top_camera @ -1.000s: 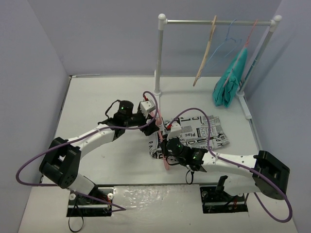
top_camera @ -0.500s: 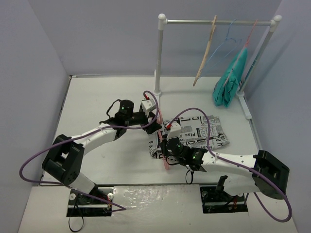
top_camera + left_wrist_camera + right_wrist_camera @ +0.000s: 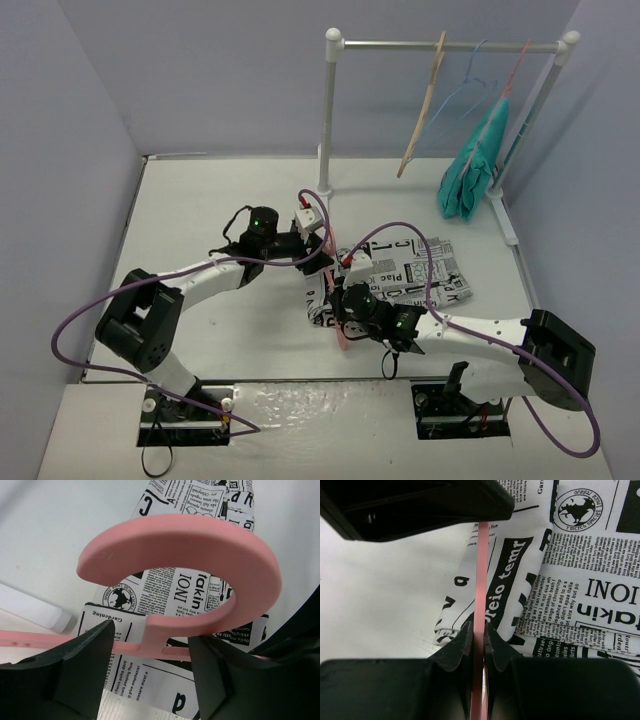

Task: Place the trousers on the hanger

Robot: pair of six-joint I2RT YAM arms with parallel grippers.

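The right pincer (image 3: 479, 632) pinches the hanger (image 3: 481, 570) bar; the left pincer (image 3: 152, 642) stands spread astride its neck, trousers (image 3: 200, 590) beneath both.

Left arm (image 3: 195, 278) and right arm (image 3: 480, 332) had white link shells, black joint housings and big black shoulder blocks. Green status lights (image 3: 258, 213) sat on the wrist housings. A purple cable (image 3: 429, 270) ran along each arm, with red connectors (image 3: 305, 203) near the wrists. Fingers (image 3: 85, 652) were matte black, chunky and wedge-shaped.
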